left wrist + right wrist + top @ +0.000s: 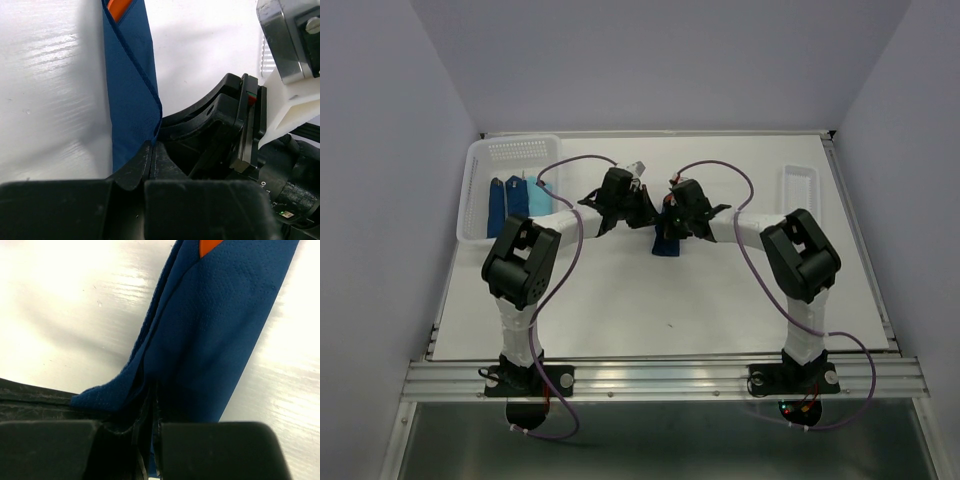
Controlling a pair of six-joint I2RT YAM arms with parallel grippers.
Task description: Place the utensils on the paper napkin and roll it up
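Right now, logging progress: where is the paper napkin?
Top view: the paper napkin is mid-table, pinched by the left gripper and right gripper, right of the white basket.

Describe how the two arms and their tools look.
Both match: black joint housings with white links between. The left arm and right arm each sit on a black base plate and trail a looping purple cable. The left tool and right tool have matte black fingers.

top: overhead, far | wrists: close, downward | all share: paper napkin (215,325)
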